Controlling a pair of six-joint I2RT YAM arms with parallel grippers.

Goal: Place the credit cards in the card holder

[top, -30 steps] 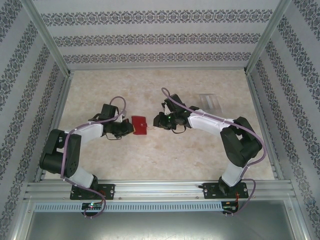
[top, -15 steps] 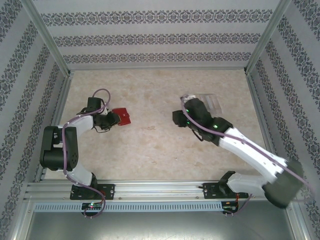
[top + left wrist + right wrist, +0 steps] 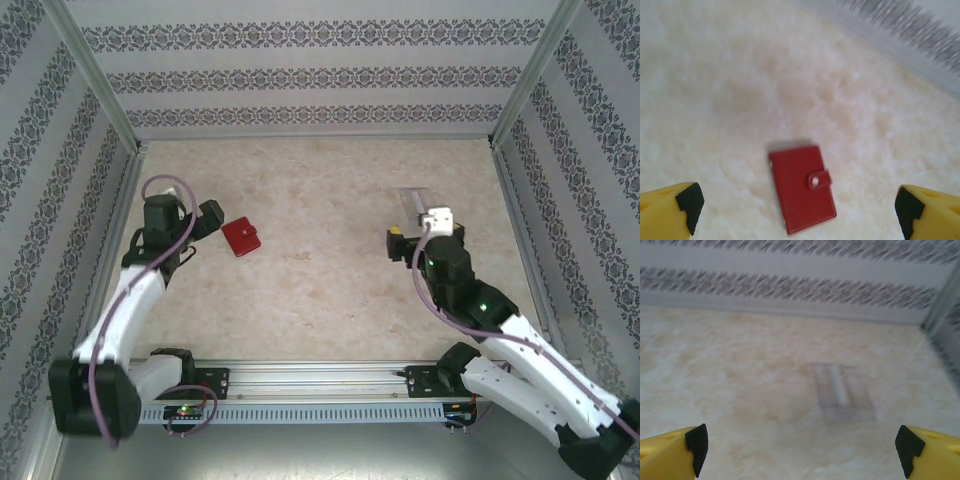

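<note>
Tabletop is pale and marbled, boxed in by patterned walls.

Nearest first:
- **Left tool**: jaws spread wide, nothing between them, hanging above the surface.
- **Card holder**: lies flat just ahead of the left tool. In the left wrist view it sits roughly centred between the two fingers and touches neither. It's folded shut, red outside up, with the snap tab fastened on the edge toward the right finger. Can't see inside it.
- **Right tool**: also wide open, empty and off the surface.
- **Clear plastic piece**: lies flat on the tabletop ahead of the right tool, a bit toward its right finger. It's further from it than the holder is from the left tool.
- **Card count:** the plastic piece is translucent and faint, with a paler strip down the middle. Can't tell any count from it.
- **Layout:** holder and plastic piece are well apart, each on its own arm's side.
- **Far wall**: stands beyond the plastic piece.

My read: this is the end of the job, with both tools having let go and drawing back. The right tool's next move is back to rest, leaving the plastic piece where it lies. With the holder snapped shut, the left tool likely goes back to rest too.
</note>
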